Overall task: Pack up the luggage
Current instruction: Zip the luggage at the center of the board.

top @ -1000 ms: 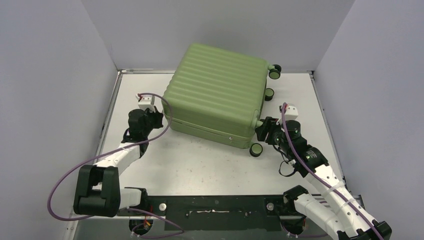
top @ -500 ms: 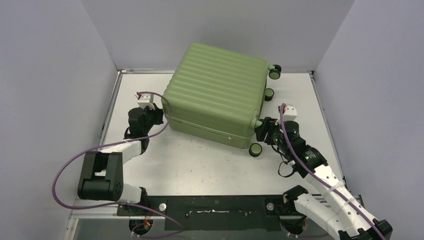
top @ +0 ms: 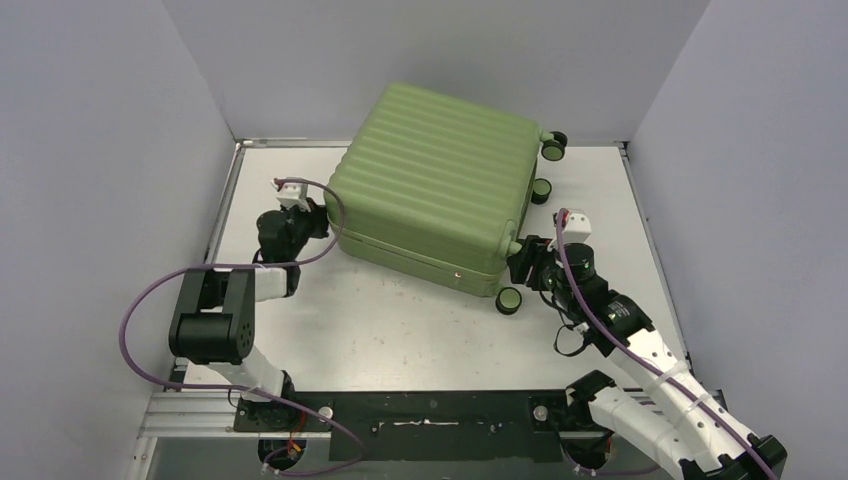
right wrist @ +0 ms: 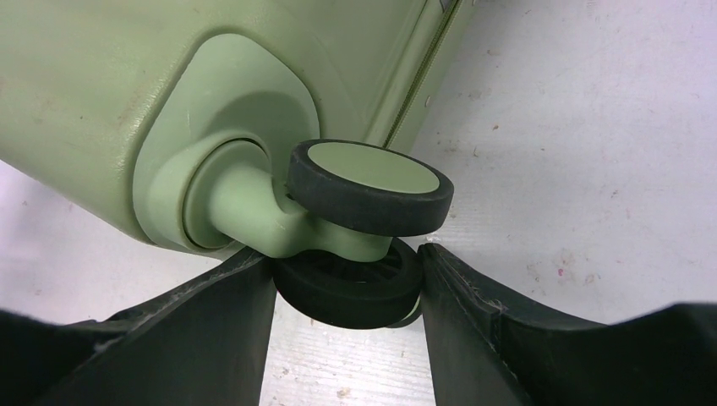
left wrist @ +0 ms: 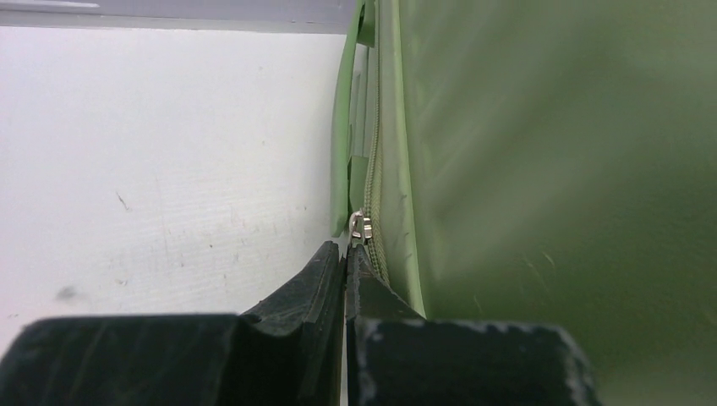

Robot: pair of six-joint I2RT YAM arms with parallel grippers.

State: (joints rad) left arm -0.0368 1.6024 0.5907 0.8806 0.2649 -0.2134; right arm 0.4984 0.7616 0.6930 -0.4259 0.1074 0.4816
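Observation:
The luggage (top: 435, 180) is a light-green ribbed suitcase, closed and lying flat at the back middle of the table. My left gripper (top: 316, 224) is at its left side. In the left wrist view my left gripper (left wrist: 345, 250) is shut, and the silver zipper slider (left wrist: 359, 225) sits right at its tips on the seam of the shell (left wrist: 550, 169). My right gripper (top: 520, 270) is at the near right corner. In the right wrist view it (right wrist: 347, 254) is closed on the lower black caster wheel (right wrist: 351, 292), with both fingers touching it, under the shell (right wrist: 101, 85).
Three more black-wheeled casters (top: 551, 147) (top: 539, 188) stick out of the suitcase's right side. Grey walls stand close on the left, back and right. The white table (top: 400, 330) is scuffed in front of the suitcase. Purple cables loop off both arms.
My left gripper has moved a little toward the back along the suitcase's left side, and the left arm's elbow has swung in. The right gripper and the suitcase have barely moved.

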